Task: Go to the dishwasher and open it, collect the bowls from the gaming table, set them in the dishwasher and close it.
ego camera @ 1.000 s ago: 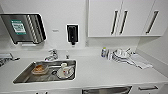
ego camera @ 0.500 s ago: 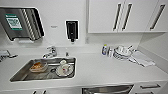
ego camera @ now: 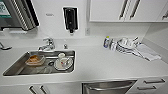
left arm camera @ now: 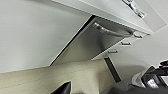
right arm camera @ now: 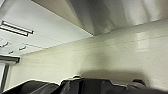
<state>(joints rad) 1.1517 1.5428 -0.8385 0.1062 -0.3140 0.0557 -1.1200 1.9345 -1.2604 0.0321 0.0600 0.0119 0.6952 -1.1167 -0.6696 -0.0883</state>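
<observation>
Facing a white counter [ego camera: 100,65] with a steel sink [ego camera: 15,71] at the left holding a white plate [ego camera: 63,63] and a brownish dish [ego camera: 33,60]. Dishwasher [ego camera: 108,87] at the near edge, right of the sink, door closed, bar handle across its top; seen also from the left wrist [left arm camera: 100,42]. White crockery [ego camera: 125,43] and a cloth [ego camera: 147,52] far right. Cannot tell whether either hand is apart or together.

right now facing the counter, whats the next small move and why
Probably bring a claw down toward the dishwasher and its bar handle. In the head view its steel front sits at the lower edge, under the counter and right of the sink, and the door looks shut. The left wrist view also shows the steel front close by.
</observation>
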